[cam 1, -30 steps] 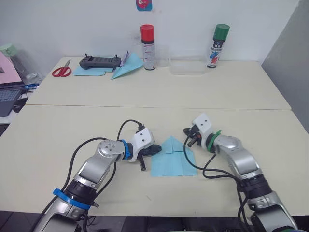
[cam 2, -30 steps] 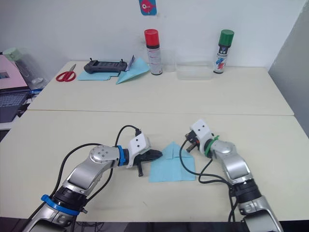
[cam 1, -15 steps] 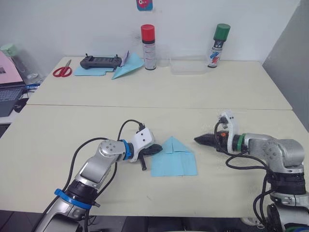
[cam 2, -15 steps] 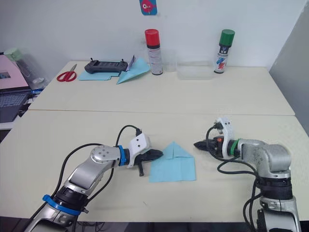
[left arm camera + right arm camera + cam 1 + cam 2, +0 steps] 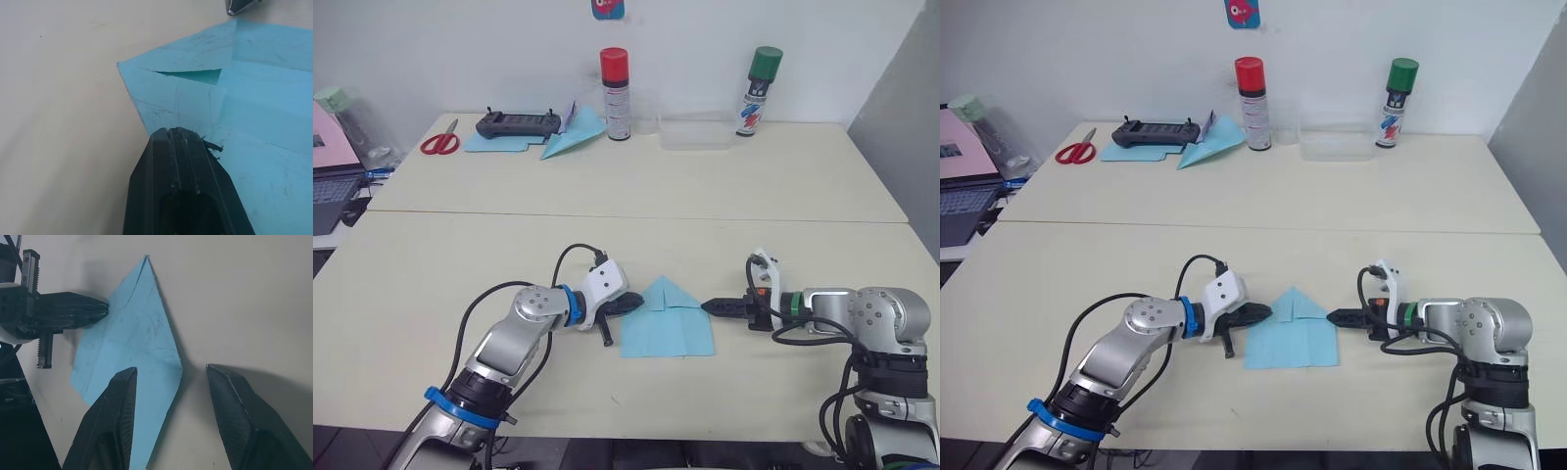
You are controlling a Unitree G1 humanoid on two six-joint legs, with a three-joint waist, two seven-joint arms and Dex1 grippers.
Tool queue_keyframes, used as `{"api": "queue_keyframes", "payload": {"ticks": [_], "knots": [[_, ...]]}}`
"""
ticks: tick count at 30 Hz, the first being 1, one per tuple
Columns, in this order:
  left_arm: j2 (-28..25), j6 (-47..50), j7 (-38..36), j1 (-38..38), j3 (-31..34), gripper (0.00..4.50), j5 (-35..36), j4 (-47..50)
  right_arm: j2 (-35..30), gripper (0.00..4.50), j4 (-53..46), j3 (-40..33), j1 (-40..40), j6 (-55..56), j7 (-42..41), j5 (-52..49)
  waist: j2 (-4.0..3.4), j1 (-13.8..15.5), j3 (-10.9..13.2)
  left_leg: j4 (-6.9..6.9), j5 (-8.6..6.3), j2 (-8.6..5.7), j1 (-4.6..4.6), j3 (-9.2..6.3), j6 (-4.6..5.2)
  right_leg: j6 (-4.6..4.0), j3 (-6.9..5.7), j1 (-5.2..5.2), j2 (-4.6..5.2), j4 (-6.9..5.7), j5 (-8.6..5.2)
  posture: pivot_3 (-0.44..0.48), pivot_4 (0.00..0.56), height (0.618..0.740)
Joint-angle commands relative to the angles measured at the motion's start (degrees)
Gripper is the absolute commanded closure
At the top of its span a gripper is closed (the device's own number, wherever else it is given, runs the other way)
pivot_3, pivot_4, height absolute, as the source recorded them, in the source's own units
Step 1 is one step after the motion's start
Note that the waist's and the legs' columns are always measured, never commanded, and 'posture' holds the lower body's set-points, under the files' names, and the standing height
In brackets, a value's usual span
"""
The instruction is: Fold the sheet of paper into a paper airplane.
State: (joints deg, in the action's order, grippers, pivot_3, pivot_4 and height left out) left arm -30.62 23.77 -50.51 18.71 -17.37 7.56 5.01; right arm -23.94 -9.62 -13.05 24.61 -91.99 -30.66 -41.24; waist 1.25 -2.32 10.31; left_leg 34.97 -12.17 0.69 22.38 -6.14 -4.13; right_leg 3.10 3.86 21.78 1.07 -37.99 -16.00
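Observation:
The sheet of paper (image 5: 666,321) lies flat on the near table as a light-blue house shape, its folded point aimed away from me. My left gripper (image 5: 631,301) is shut, and its tip rests on the sheet's left edge (image 5: 195,98). My right gripper (image 5: 711,306) lies low and points left at the sheet's right corner. In the right wrist view this gripper (image 5: 171,368) is open, with one finger (image 5: 117,401) over the sheet's edge (image 5: 137,338) and the other over bare table. Nothing is held between its fingers.
On the far table stand a red-capped spray can (image 5: 614,81), a green-capped can (image 5: 759,78) and a clear container (image 5: 693,132). Red scissors (image 5: 437,145), a black controller (image 5: 517,122), a flat blue sheet (image 5: 494,145) and another paper dart (image 5: 570,137) lie left. A laptop (image 5: 328,191) sits far left.
My right gripper left the sheet's upper right edge, swung out to the right, then came back low toward the right corner. The left gripper and the sheet stayed put.

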Motion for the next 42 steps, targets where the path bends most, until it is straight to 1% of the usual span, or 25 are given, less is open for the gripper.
{"api": "queue_keyframes", "payload": {"ticks": [1,8,12,15,20,23,28,33,42], "knots": [[0.47,1.34,0.18,-0.86,-1.08,4.5,-0.64,0.45,1.78,2.18,0.99,0.71,0.74,-0.51,1.74,-2.25,0.0,-0.05,0.0,0.0,0.0,0.0,0.0,0.0,0.0,0.0,0.0,0.0,0.0,0.0,0.0,0.0,0.15,0.74],[0.87,1.35,0.18,-0.44,-1.07,4.5,-0.99,-0.08,5.45,2.18,4.3,-0.93,2.19,-0.51,6.3,-8.27,0.0,-0.05,0.0,0.0,0.0,0.01,0.03,0.0,0.0,0.0,0.0,0.01,-0.01,0.02,0.0,0.0,0.15,0.74],[1.18,1.23,0.3,-0.18,-1.07,4.5,-1.15,-0.35,6.74,2.18,7.0,-3.44,3.55,-0.51,9.86,-10.57,0.0,-0.04,0.0,0.0,0.0,0.0,0.05,0.0,0.0,0.0,-0.01,0.03,0.0,0.02,0.0,0.0,0.15,0.74],[1.25,0.96,0.29,-0.01,-1.05,4.5,-1.28,-0.63,7.32,2.18,10.0,-6.41,4.89,-0.51,12.88,-13.45,-0.01,0.0,0.01,0.0,0.0,0.0,0.06,0.0,0.0,0.0,0.0,0.04,0.0,0.02,0.0,0.0,0.15,0.74],[1.39,0.83,0.2,0.24,-1.11,4.5,-1.34,-0.87,7.2,2.18,10.46,-6.67,4.66,-0.51,16.67,-17.84,-0.01,0.04,0.01,-0.01,0.0,0.0,0.17,0.0,0.0,0.0,0.0,0.14,0.0,0.02,0.0,0.0,0.15,0.74],[1.57,0.81,0.06,0.64,-1.25,4.5,-1.43,-1.21,7.36,2.68,10.6,-6.55,4.41,-0.51,18.7,-20.2,-0.01,0.04,0.01,0.0,0.0,0.0,0.34,0.0,0.0,0.01,0.0,0.31,0.0,-0.02,0.01,0.0,0.15,0.74],[1.62,0.7,-0.22,0.98,-1.27,4.5,-1.64,-1.6,6.81,4.46,10.58,-6.31,3.77,-0.51,21.52,-24.03,-0.01,0.03,0.01,0.0,0.0,0.0,0.38,0.0,0.0,0.01,0.0,0.34,0.0,-0.01,0.01,0.0,0.15,0.74],[1.79,0.54,-0.27,1.18,-1.25,4.5,-1.73,-1.85,5.89,4.46,10.93,-6.38,3.71,-0.51,23.3,-25.96,-0.02,0.03,0.01,0.0,0.0,0.0,0.41,0.0,0.0,0.01,0.0,0.37,-0.01,-0.01,0.01,0.0,0.15,0.74],[4.08,0.99,-0.63,2.65,-0.81,4.5,-0.34,-1.39,7.14,4.46,11.12,-5.84,5.16,-0.51,25.01,-27.01,-0.02,-0.01,0.01,0.0,0.0,0.0,0.47,0.0,0.01,0.01,0.0,0.44,-0.01,-0.02,0.01,0.0,0.15,0.74]]}}
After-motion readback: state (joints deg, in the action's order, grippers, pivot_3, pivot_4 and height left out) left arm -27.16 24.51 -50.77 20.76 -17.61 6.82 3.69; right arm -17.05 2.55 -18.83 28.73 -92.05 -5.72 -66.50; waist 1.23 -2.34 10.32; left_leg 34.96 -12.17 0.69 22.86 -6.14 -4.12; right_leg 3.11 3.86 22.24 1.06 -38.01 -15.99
